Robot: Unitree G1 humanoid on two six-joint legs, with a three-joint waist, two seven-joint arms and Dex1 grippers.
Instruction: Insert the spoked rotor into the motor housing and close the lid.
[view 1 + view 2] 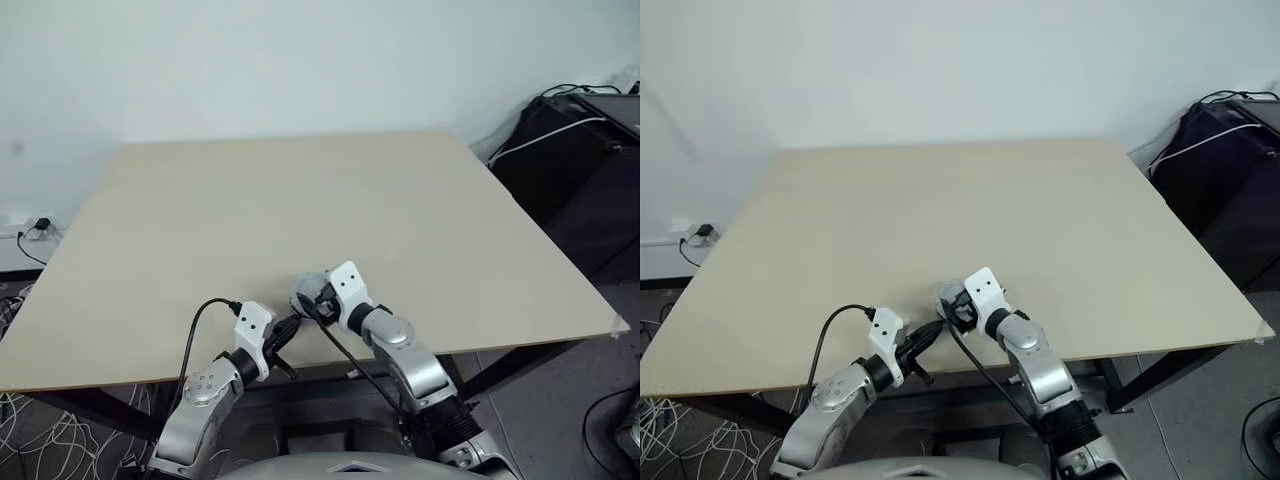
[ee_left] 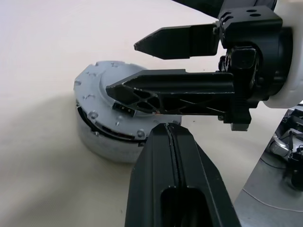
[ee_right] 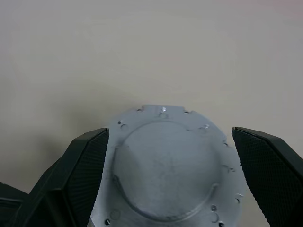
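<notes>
The silvery-grey lid (image 3: 168,175) lies dome up on a grey round body, the motor housing (image 2: 97,139), close to the table's front edge (image 1: 303,292). A dark gap shows between the two on one side. The spoked rotor is hidden. My right gripper (image 3: 170,131) is open and straddles the lid. One finger (image 3: 80,175) is close against the lid's rim and the other finger (image 3: 270,165) is close to it too. My left gripper (image 2: 168,130) is shut with nothing in it, just short of the housing and under the right gripper's fingers (image 2: 180,90).
The pale wooden table (image 1: 300,200) stretches away beyond the grippers. Black bags with cables (image 1: 575,150) stand off its right edge. Loose white cables (image 1: 40,440) lie on the floor at the left, near a wall socket (image 1: 35,228).
</notes>
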